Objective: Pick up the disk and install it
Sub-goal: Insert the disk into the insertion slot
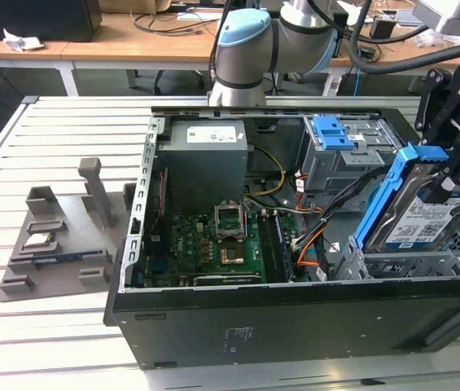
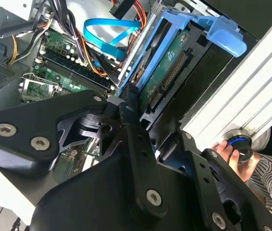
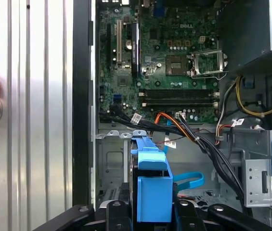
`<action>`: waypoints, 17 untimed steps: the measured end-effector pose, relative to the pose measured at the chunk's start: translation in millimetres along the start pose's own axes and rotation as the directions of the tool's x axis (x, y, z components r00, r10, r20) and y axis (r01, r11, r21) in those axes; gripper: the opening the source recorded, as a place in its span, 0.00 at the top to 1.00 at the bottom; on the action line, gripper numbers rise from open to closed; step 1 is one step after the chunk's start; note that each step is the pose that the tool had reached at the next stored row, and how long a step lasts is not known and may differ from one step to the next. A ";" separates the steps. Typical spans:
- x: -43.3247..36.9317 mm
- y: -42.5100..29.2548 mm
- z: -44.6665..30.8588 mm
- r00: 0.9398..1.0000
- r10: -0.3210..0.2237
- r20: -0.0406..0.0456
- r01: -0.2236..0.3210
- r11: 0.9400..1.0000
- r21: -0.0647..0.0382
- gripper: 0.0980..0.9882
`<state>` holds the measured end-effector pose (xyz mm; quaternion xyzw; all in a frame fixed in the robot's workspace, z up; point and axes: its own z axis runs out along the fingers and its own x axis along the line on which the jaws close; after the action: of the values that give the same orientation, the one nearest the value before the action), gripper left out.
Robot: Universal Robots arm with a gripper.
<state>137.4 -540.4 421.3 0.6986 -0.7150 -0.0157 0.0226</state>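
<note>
While the tool [image 1: 449, 175] pinches the disk [image 1: 429, 216] by its flat faces above the case's [image 1: 295, 314] drive bay, it looks hard, fairly heavy and easy to hurt, so a gentle hold seems the safest.

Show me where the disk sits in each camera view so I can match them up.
Exterior view: the disk is tilted, held by the gripper above the drive cage at the exterior view's right.
Second wrist view: the disk shows its circuit-board underside beyond the gripper linkage.
First wrist view: the disk, edge-on, between the fingers.
Shared landmark: the motherboard.
</note>
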 end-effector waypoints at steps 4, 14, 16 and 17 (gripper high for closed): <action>-0.1 -0.4 6.5 1.000 0.000 0.000 0.000 1.000 0.000 0.70; -0.3 -1.4 26.4 1.000 0.000 0.000 0.000 1.000 0.000 0.70; -0.3 -1.5 28.3 1.000 0.000 0.000 0.000 1.000 0.000 0.70; -0.3 -1.5 28.3 1.000 0.000 0.000 0.000 1.000 0.000 0.70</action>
<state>137.5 -540.4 393.0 0.6986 -0.7150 -0.0156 0.0227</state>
